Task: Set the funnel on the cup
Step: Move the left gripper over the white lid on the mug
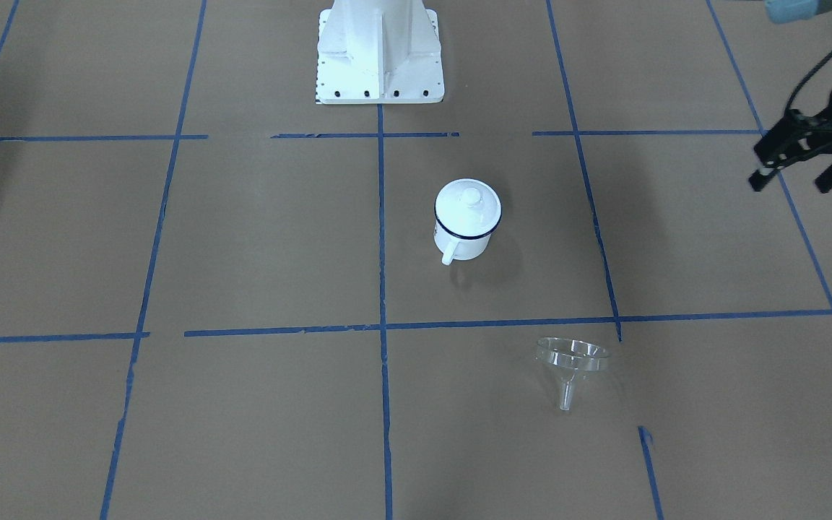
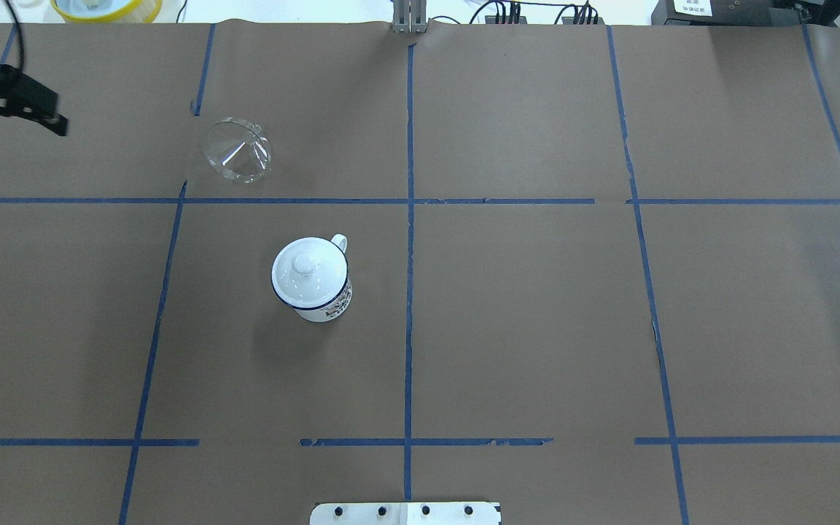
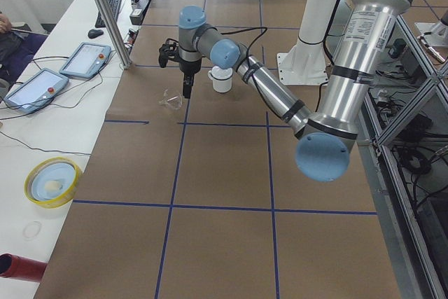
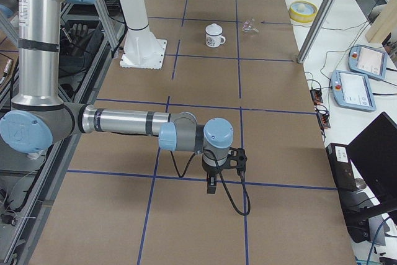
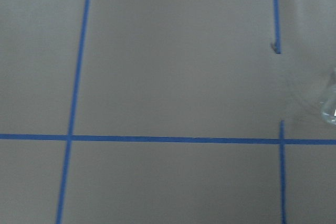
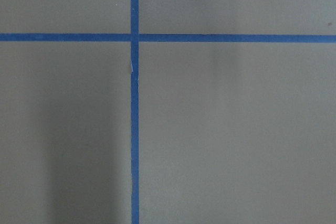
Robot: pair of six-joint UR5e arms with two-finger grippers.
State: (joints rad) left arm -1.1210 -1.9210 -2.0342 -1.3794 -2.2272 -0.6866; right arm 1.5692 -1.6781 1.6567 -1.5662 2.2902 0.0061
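A: Two arms are ours to report, so let us start closest to the robot. What do we see there?

B: Nearest us is the white base plate, bolted at the edge of the brown paper-covered table. One square out, just left of the centre tape line, stands the cup. It is upright, its handle turned away from the robot, and the white lid with its knob sits on its mouth.

A: And the funnel?

B: We find the funnel farther out and to the robot's left, across a blue tape line from the cup and well apart from it. It lies on its side on the paper, stem pointing roughly away from the robot. Nothing touches it.

A: Where is the left gripper?

B: Farther left again, hanging above the table, well apart from the funnel. We see its two black fingers spread with nothing between them. Its wrist camera looks down on paper and tape, and catches only a sliver of the funnel at the right edge.

A: And the right gripper?

B: We see it only from the side camera, pointing down over the robot's right end of the table, far from both things. Its fingers are apart.

A: Anything beyond?

B: A yellow bowl sits past the table's far edge.
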